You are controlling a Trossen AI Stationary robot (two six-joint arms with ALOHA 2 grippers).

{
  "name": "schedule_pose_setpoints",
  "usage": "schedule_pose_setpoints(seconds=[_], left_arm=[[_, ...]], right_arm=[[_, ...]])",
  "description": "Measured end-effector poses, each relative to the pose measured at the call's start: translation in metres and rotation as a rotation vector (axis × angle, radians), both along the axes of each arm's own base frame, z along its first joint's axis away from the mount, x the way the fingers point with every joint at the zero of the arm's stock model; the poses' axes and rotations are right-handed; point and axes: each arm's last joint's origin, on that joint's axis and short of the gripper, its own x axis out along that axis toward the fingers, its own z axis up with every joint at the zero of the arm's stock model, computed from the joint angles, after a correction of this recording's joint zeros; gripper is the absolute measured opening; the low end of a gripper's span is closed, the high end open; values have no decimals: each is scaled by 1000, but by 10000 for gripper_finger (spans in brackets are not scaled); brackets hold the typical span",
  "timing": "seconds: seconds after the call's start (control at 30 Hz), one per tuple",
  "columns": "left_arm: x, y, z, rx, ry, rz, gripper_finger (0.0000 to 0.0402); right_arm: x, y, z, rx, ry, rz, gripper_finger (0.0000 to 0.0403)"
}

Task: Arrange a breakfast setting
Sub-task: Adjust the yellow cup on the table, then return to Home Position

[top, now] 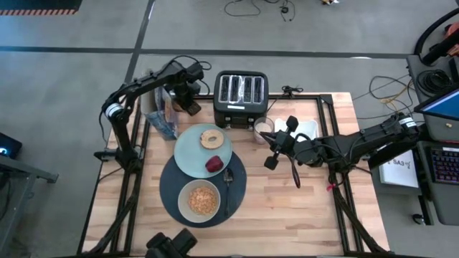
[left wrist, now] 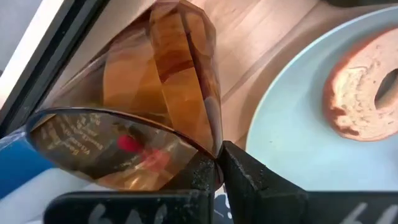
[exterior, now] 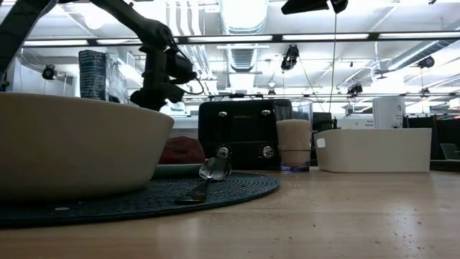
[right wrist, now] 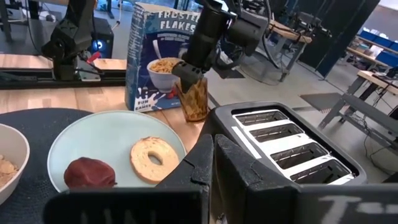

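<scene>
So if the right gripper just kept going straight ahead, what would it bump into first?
Probably the black four-slot toaster; the shut right gripper points across its near edge, though depth is unclear.

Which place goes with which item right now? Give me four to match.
1 bagel
2 spoon
3 milk glass
4 left gripper

A on the placemat beside the bowl
B shut on an amber drinking glass by the cereal box
C on the plate
D between toaster and white tray

Pairs: 1-C, 2-A, 3-D, 4-B

Right gripper waits shut, right of the placemat.
</scene>
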Motion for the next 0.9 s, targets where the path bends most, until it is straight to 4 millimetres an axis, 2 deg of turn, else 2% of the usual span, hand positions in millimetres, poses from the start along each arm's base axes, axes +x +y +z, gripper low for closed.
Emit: schedule_pose_setpoints(seconds=[0.53, 0.77, 0.9], left_arm=[[4, 0, -1, 16, -9, -5, 107], [0, -6, 25, 114, -103, -12, 125], [-8, -17, 49, 179, -168, -19, 125]], right_arm=[[0, 0, 0, -3, 2, 2, 9], [0, 0, 0, -2, 2, 0, 9], [0, -1, 0, -2, 2, -1, 9]])
